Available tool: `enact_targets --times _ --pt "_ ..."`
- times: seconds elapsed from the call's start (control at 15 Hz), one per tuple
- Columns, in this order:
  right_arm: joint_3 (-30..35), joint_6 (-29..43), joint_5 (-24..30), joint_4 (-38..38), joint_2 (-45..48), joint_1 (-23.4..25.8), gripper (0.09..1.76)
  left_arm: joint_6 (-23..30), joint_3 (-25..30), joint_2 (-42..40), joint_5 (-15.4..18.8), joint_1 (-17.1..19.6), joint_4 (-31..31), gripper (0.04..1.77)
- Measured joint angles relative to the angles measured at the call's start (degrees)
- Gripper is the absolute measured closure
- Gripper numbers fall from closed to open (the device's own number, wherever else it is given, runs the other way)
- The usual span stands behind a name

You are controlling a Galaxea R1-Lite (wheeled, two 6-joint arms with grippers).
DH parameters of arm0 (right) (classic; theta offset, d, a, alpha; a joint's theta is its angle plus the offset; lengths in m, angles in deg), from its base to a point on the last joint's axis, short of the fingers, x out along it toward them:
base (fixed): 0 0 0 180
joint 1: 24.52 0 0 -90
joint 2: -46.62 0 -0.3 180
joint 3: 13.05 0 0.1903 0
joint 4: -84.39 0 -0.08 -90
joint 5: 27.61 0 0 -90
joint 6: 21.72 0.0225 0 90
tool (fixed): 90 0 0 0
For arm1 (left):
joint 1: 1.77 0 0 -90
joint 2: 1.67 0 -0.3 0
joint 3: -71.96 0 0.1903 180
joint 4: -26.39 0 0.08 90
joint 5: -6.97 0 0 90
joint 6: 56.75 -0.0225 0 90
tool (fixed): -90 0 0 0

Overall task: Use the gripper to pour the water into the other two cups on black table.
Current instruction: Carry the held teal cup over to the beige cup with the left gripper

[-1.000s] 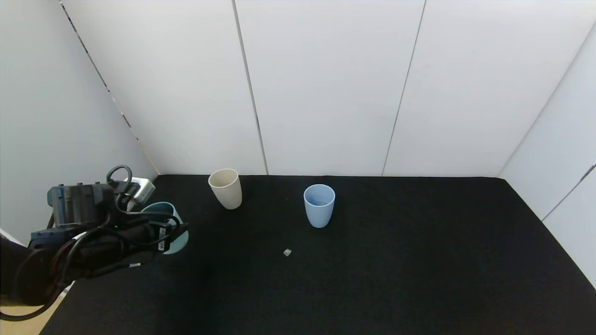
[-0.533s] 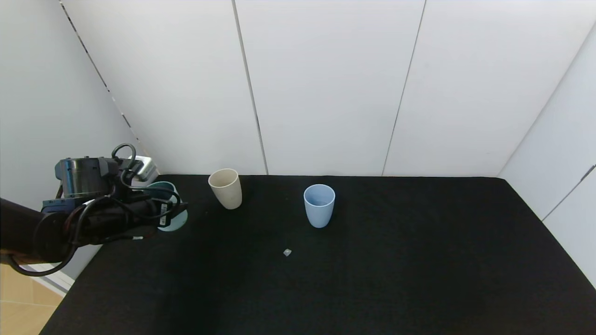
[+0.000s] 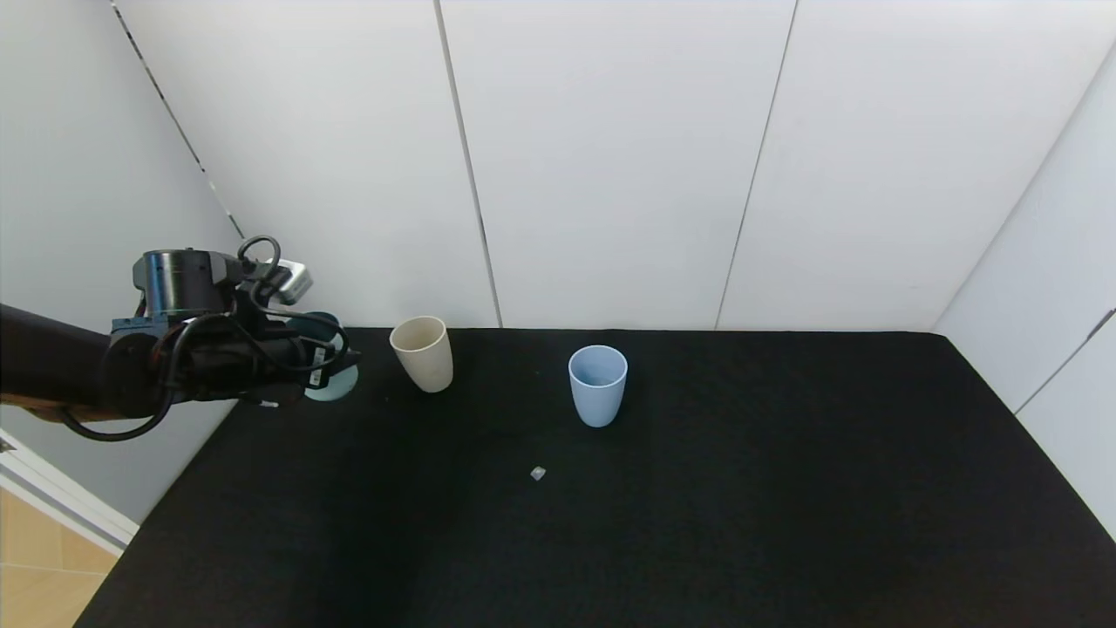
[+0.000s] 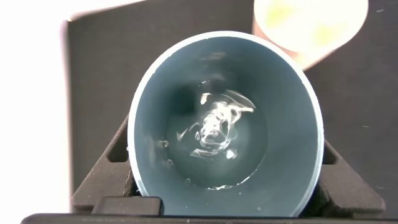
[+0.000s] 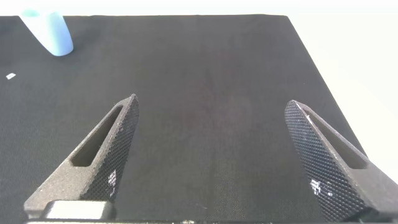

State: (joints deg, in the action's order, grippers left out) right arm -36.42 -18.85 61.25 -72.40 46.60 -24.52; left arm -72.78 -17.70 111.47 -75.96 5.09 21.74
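Observation:
My left gripper [image 3: 330, 365] is shut on the teal-green cup [image 3: 336, 387] and holds it upright above the black table [image 3: 697, 506] at its far left corner. In the left wrist view the teal cup [image 4: 280, 162] sits between my left gripper's [image 4: 225, 186] jaws, with clear water [image 4: 214, 127] rippling at its bottom. The beige cup [image 3: 423, 353] stands just right of the held cup and shows past its rim in the left wrist view [image 4: 308, 28]. The light blue cup [image 3: 598, 384] stands farther right. My right gripper [image 5: 211, 124] is open and empty over bare table.
A small pale scrap [image 3: 538, 473] lies on the table in front of the blue cup. White wall panels close the back and both sides. The right wrist view shows the blue cup [image 5: 48, 31] far off and the scrap [image 5: 10, 76].
My left gripper has risen with the teal cup and moved toward the back of the table, closer to the beige cup. The other cups have not moved.

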Motion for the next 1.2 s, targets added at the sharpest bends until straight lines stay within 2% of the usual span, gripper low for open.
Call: enact_targets --times 0.33,0.53,0.87,1.2 --pt "0.00 0.00 0.00 0.00 0.00 0.00 0.14 -7.14 -7.35 2.79 -0.46 1.08 -4.47 0.61" --pt "0.00 0.00 0.02 0.00 0.00 0.00 0.14 -10.25 -12.04 3.89 -0.38 1.00 -9.16 0.61" --pt "0.00 0.02 0.02 0.00 0.00 0.00 0.14 -17.94 -16.90 5.63 -0.90 -0.07 -10.09 0.61" --pt "0.00 0.02 0.00 0.02 0.00 0.00 0.14 -24.52 -18.08 7.08 -6.11 -2.04 -10.09 0.61"
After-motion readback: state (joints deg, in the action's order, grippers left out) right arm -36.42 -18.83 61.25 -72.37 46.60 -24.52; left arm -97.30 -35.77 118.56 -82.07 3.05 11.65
